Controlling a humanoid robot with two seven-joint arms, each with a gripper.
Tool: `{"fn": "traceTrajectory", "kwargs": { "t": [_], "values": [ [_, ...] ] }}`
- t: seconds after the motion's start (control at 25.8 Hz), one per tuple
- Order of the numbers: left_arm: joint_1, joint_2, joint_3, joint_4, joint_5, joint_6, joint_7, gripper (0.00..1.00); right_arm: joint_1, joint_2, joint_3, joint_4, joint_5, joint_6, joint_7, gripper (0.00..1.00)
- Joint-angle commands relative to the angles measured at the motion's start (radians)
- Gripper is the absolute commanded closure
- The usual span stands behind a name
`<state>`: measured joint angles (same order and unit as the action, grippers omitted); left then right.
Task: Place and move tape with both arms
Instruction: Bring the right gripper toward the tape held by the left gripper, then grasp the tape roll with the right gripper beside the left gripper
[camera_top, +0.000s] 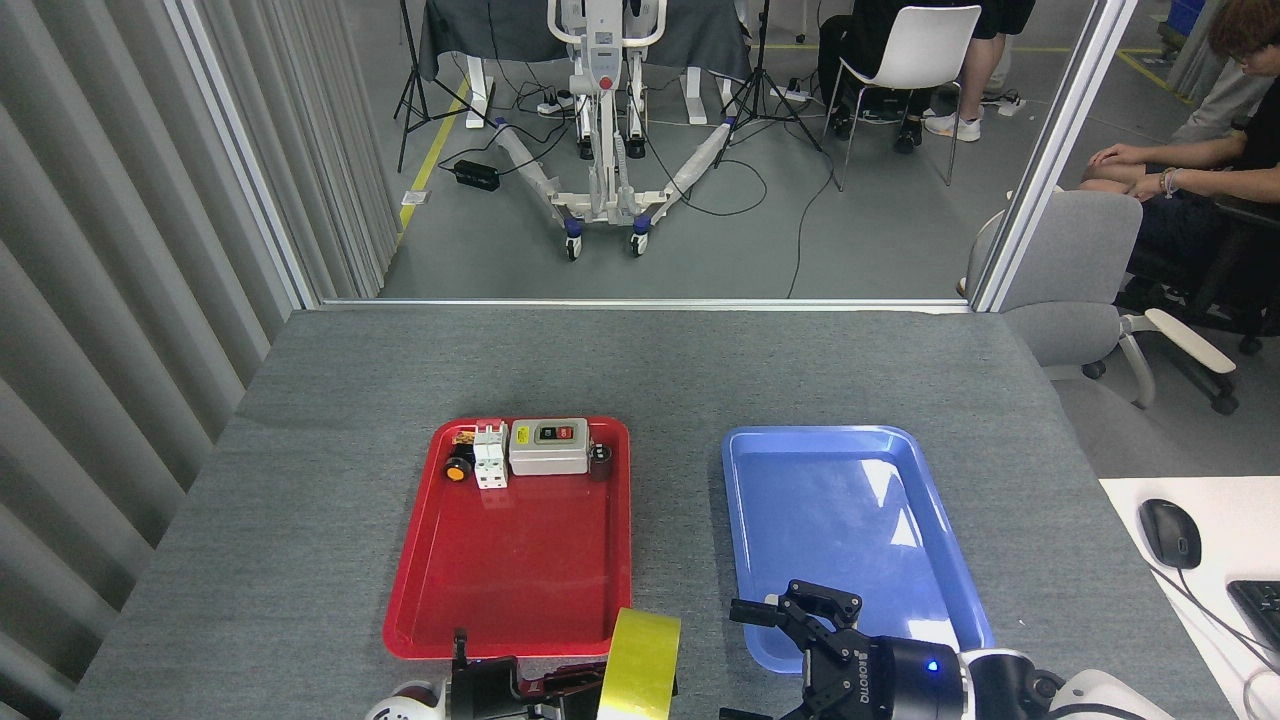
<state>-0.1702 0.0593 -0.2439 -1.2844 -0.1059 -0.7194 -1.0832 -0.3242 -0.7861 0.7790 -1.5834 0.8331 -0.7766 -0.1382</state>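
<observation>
Grey felt covers the table (640, 370), with a red tray (510, 560) on the left holding small electrical parts along its far edge, and a blue tray (850, 530) on the right. At the near edge, the tape (638, 670) is held up in the air on edge, just below the red tray's near right corner. It seems pinched by the left gripper (560, 690), though that claw is mostly cut off. The right gripper (800, 635) hovers with fingers spread over the blue tray's near edge.
</observation>
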Motion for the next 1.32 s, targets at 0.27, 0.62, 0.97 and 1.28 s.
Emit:
{"fn": "traceTrajectory", "kwargs": {
  "t": [0.27, 0.62, 0.97, 1.28],
  "values": [
    [-0.003, 0.007, 0.002, 0.002, 0.002, -0.003, 0.000, 0.88, -0.045, 0.120, 0.000, 0.132, 0.067, 0.036, -0.001, 0.00],
    [-0.003, 0.016, 0.003, 0.007, 0.002, -0.017, 0.000, 0.88, -0.108, 0.183, 0.042, 0.186, 0.081, 0.049, 0.000, 0.03],
    [-0.005, 0.022, 0.006, 0.010, 0.008, -0.023, 0.000, 0.88, -0.150, 0.192, 0.100, 0.207, 0.080, 0.034, 0.000, 0.30],
    [-0.006, 0.020, 0.011, 0.019, 0.009, -0.025, 0.000, 0.88, -0.150, 0.200, 0.101, 0.207, 0.080, 0.019, 0.022, 0.61]
  ]
}}
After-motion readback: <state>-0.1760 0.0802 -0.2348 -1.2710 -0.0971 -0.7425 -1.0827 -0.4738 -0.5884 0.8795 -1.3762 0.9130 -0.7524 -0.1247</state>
